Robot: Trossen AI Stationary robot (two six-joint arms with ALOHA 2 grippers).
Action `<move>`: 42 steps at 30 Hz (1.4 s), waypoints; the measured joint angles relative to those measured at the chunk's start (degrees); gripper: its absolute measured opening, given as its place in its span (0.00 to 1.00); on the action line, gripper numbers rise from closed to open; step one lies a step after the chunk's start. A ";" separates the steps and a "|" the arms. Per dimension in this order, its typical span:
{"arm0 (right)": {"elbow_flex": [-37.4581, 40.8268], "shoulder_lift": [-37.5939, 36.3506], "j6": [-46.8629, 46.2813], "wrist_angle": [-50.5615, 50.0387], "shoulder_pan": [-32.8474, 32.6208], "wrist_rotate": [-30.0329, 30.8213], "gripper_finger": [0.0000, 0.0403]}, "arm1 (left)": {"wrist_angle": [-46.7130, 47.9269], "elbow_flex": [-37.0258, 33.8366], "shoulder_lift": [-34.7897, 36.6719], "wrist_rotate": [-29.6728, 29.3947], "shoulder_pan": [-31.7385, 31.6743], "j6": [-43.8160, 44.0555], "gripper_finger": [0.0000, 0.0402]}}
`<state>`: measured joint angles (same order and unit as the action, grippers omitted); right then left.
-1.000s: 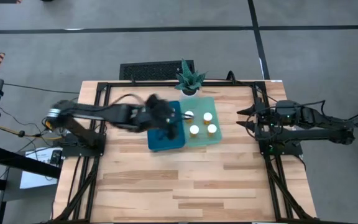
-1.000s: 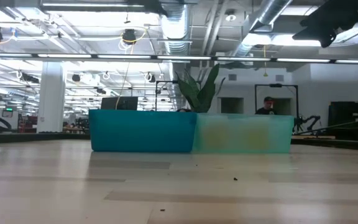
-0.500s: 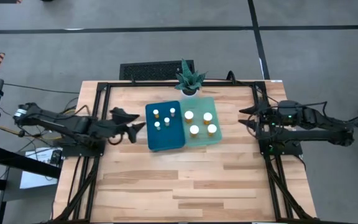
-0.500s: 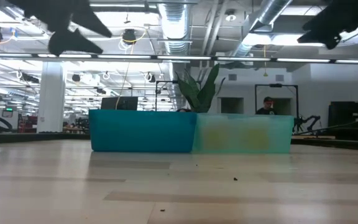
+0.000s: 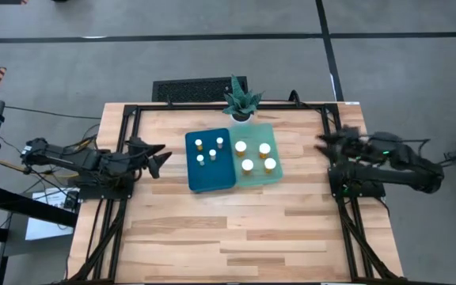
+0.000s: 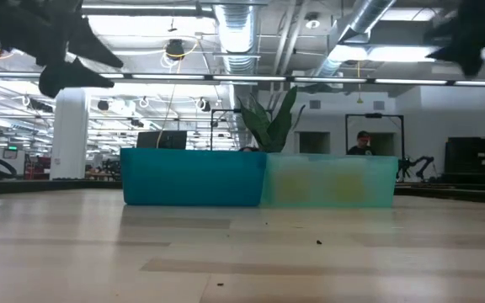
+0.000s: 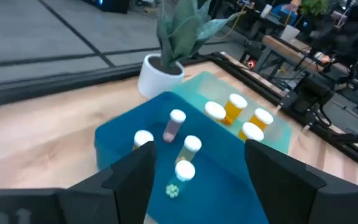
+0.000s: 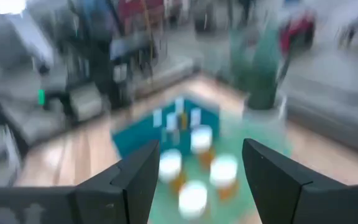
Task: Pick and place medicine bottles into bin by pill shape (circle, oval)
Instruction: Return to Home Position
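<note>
1. The left tool (image 5: 158, 153) hung over the left part of the surface (image 5: 236, 233), well apart from the bins, pointing toward them. Its two fingers stood apart with nothing between them.
2. The right tool (image 5: 328, 144) hung over the right edge of the surface, also aimed at the bins. It showed smeared from above, but its own wrist view showed the fingers spread and empty.
3. In the low view both tools sat high above the surface, at the upper corners of the picture.
4. The blue bin (image 5: 212, 180) and the green bin (image 5: 254, 180) stood side by side, walls touching, in the rear middle of the surface, blue on the left arm's side.
5. Four small bottles (image 5: 212, 153) with narrow white caps stood upright in the blue bin, in a loose cluster toward its rear half.
6. Four large bottles (image 5: 248, 165) with wider white caps and amber bodies stood upright in the green bin, roughly in a square.
7. No bottle lay on the bare surface.
8. A potted plant (image 5: 241, 99) in a white pot stood just behind the bins, near where they met.
9. In the low view the large bottles showed only as yellowish smudges through the green bin's cloudy wall. A person (image 6: 362, 143) was visible far off in the room.
</note>
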<state>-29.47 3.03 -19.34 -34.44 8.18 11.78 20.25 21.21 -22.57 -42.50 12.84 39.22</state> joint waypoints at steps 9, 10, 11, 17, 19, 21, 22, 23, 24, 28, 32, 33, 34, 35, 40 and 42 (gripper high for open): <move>15.54 0.35 -3.80 20.61 -2.85 -1.26 0.59 | 2.84 -0.90 2.54 1.28 0.00 0.51 0.56; 16.17 0.28 -4.36 21.50 -3.18 -1.25 0.59 | 3.43 -0.90 2.52 1.20 0.00 0.48 0.55; 16.71 0.28 -4.54 21.61 -3.49 -1.21 0.59 | 3.88 -0.90 2.49 1.25 0.00 0.39 0.55; 18.81 0.26 -4.64 21.93 -4.95 0.10 0.58 | 6.82 -0.90 2.52 1.30 0.00 0.03 0.53; 19.67 0.30 -4.43 21.57 -5.28 0.16 0.57 | 7.45 -0.90 2.52 1.31 0.00 -0.07 0.52; 20.38 0.28 -4.43 21.66 -5.28 0.19 0.55 | 8.61 -0.90 2.49 1.31 0.00 -0.08 0.52; 20.63 0.28 -4.41 21.42 -5.28 0.19 0.55 | 9.18 -0.90 2.49 1.33 0.00 0.05 0.52; 20.77 0.30 -4.41 21.36 -5.28 0.21 0.54 | 9.87 -0.90 2.51 1.31 0.00 0.28 0.52; 20.85 0.30 -4.41 21.52 -5.26 0.24 0.53 | 10.58 -0.90 2.52 1.35 0.00 0.40 0.52; 21.07 0.28 -4.36 21.55 -5.10 0.30 0.50 | 12.24 -0.90 2.52 1.68 0.00 0.49 0.52; 21.07 0.28 -4.44 20.57 -5.10 0.32 0.48 | 13.53 -0.90 2.52 1.65 0.00 0.44 0.52; 21.07 0.30 -4.49 20.40 -5.10 0.32 0.47 | 13.64 -0.90 2.52 1.65 -0.02 0.31 0.52; 21.07 0.28 -4.55 20.25 -5.10 0.32 0.47 | 13.64 -0.90 2.52 1.65 0.00 0.18 0.52; 21.07 0.28 -4.59 19.88 -5.10 0.32 0.46 | 13.74 -0.90 2.52 1.64 0.00 -0.03 0.52; 23.36 0.28 -4.92 20.21 -5.17 0.32 0.45 | 12.54 -2.55 2.75 1.50 -0.02 -0.06 0.52; 24.24 0.44 -5.91 21.13 -5.17 0.31 0.45 | 10.18 -5.12 3.76 2.00 0.00 0.73 0.52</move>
<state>-5.23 3.48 -25.25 -13.31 3.01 12.09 30.44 16.09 -18.81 -40.50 12.84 39.95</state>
